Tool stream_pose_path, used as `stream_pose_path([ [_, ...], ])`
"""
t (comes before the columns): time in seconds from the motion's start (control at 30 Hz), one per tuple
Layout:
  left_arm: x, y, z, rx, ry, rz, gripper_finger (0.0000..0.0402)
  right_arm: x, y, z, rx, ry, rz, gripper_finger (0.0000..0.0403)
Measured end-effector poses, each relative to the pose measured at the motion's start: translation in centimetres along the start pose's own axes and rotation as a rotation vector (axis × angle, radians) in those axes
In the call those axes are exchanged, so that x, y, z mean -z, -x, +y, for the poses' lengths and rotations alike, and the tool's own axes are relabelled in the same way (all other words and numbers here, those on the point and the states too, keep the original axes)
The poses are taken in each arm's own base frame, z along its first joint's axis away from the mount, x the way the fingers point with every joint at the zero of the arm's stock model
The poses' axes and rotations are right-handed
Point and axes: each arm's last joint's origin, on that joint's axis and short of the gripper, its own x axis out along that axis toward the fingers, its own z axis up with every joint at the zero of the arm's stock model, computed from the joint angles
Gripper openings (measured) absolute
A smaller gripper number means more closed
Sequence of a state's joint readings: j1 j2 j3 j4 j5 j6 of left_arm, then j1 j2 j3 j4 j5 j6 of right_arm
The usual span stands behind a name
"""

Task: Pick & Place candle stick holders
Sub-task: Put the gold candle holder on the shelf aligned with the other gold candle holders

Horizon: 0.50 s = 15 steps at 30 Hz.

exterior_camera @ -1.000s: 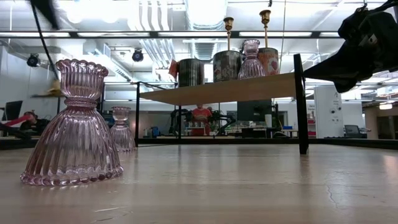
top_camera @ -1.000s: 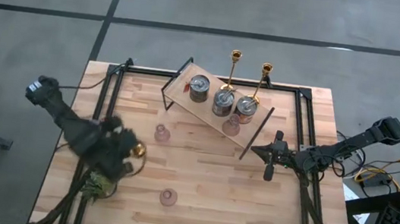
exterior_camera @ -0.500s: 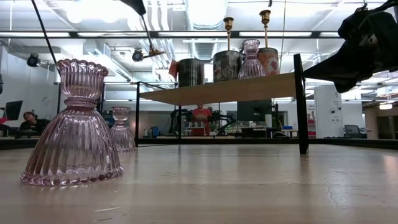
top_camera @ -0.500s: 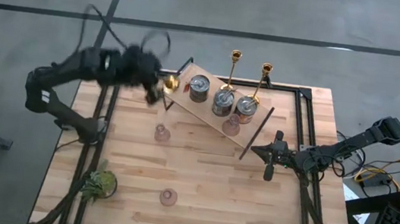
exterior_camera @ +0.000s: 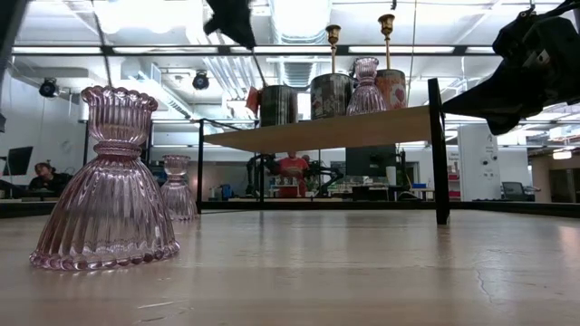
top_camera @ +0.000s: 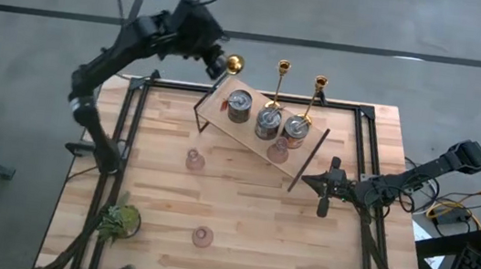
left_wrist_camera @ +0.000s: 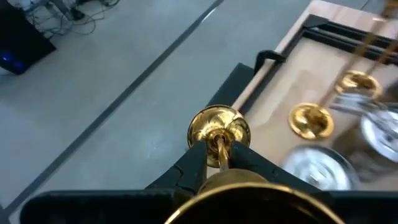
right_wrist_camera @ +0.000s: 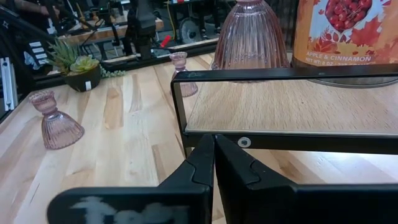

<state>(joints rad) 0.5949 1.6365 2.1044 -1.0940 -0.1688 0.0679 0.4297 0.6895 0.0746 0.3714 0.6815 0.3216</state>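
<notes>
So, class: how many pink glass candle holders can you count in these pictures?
3: one on the shelf beside the silvery holders, at; one on the table near the shelf's left end; one nearer the front edge.

A lab: ceiling ducts, strip lights, computer monitors behind.

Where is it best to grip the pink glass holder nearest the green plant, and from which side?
I would grip the pink glass holder at its narrow neck, just under the flared rim, coming from above with jaws on opposite sides. It stands upright, its ribbed skirt widens downward, and nothing stands close by.
</notes>
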Motion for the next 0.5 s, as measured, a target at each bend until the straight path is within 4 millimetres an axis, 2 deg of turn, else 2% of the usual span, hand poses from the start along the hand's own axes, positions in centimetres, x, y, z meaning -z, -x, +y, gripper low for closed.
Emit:
stream_pose_path([
  [0.23, -1.8, -4.1, -0.5, 0.106, -0.097, 0.074, 0.0069, 0.0, 0.0, 0.0, 0.000, 0.000, 0.000, 0.0008],
  [0.4, -1.0, -6.6, -1.0, 0.185, -0.129, 0.124, 0.0070, 0.0, 0.0, 0.0, 0.000, 0.000, 0.000, 0.0008],
  [0.5, -0.8, -7.1, -1.2, 0.200, -0.143, 0.128, 0.0070, 0.0, 0.0, 0.0, 0.000, 0.000, 0.000, 0.0008],
])
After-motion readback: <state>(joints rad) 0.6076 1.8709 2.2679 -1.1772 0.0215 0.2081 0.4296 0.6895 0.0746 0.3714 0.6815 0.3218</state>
